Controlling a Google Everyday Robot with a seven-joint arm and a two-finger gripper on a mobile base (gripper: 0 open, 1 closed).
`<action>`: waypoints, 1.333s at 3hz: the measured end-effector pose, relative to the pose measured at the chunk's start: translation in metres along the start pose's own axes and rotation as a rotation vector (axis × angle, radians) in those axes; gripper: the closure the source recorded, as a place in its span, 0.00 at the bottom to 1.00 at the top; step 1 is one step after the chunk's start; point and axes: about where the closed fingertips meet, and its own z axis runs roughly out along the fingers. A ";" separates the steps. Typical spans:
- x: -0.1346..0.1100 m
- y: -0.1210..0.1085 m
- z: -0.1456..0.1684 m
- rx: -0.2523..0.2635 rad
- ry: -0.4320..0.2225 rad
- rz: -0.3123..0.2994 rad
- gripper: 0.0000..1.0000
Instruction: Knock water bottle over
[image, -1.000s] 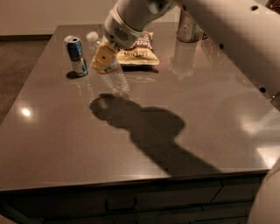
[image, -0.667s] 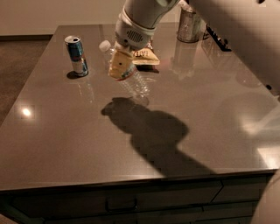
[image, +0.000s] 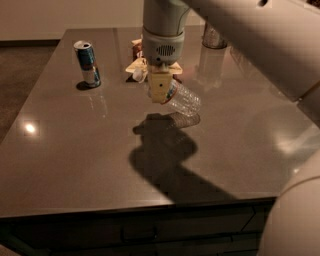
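**Bottle tilted at the claw over a glossy grey surface**

A wide, polished grey-brown surface (image: 75, 165) fills most of the view. A small bright glare (image: 30, 128) sits at its 9 o'clock side, and a heavy shadow (image: 165, 155) of the arm spreads toward 6 o'clock. Below the front edge runs a dark cabinet front (image: 140, 232). Past the far edge is a pale wall (image: 75, 17), and dull brown floor (image: 22, 70) shows off the left side.

The white arm (image: 250, 35) comes in from 1 o'clock and ends in the claw (image: 160, 92), which points down just beyond the middle of the surface. The claw is opening at the water bottle (image: 184, 101), which leans steeply. Its white cap (image: 139, 75) is up toward 10 o'clock and its ribbed base is low toward 4 o'clock, right above its own reflection. Whether the base touches the surface cannot be told.

A blue-and-silver can (image: 87, 64) stands upright at 10 o'clock from the claw, well apart. A snack bag (image: 135, 65) lies just behind the claw at 12 o'clock. A shiny container (image: 214, 37) stands near the far edge at 1 o'clock.
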 end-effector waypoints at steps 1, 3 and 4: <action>0.011 -0.002 0.013 -0.023 0.086 -0.053 0.40; 0.014 0.004 0.034 -0.055 0.145 -0.119 0.00; 0.013 0.003 0.038 -0.048 0.143 -0.126 0.00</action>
